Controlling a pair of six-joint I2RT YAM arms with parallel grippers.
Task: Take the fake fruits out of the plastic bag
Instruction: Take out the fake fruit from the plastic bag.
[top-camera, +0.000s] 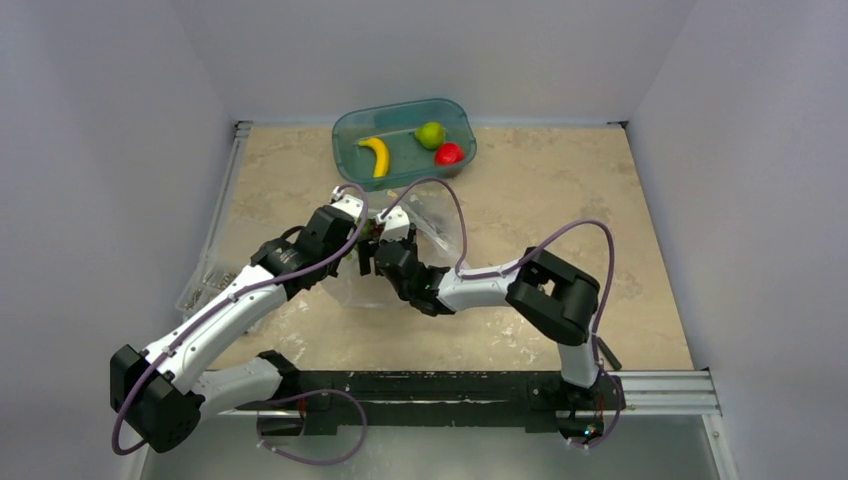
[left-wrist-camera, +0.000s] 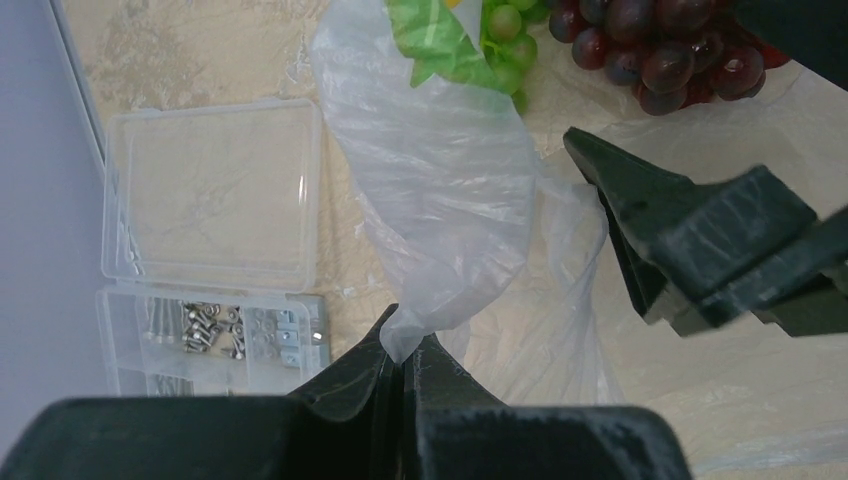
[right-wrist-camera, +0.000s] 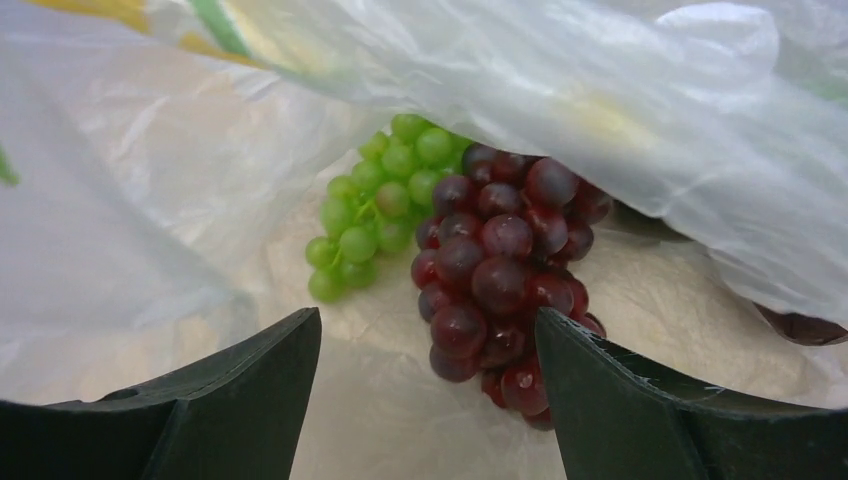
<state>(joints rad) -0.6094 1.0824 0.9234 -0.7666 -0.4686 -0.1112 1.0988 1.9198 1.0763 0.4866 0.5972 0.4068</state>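
The clear plastic bag (top-camera: 436, 218) lies mid-table. My left gripper (top-camera: 366, 230) is shut on a bunched whitish fold of the bag (left-wrist-camera: 440, 200), pinched at its fingertips (left-wrist-camera: 405, 350). My right gripper (top-camera: 378, 250) is open at the bag's mouth, and its jaws (right-wrist-camera: 428, 330) stand wide apart in front of the dark purple grape bunch (right-wrist-camera: 500, 270). The right finger is close beside the bunch's lower grapes. The green grape bunch (right-wrist-camera: 375, 205) lies just left of it, under the lifted bag film (right-wrist-camera: 560, 90). The yellow banana (top-camera: 377, 155) and round green fruit (top-camera: 430, 134) lie in the tub.
The teal translucent tub (top-camera: 345, 135) stands at the back and also holds a red round fruit (top-camera: 449, 153). A flat clear box of metal parts (left-wrist-camera: 210, 190) lies at the table's left edge (top-camera: 205, 285). Grey walls enclose the table on three sides.
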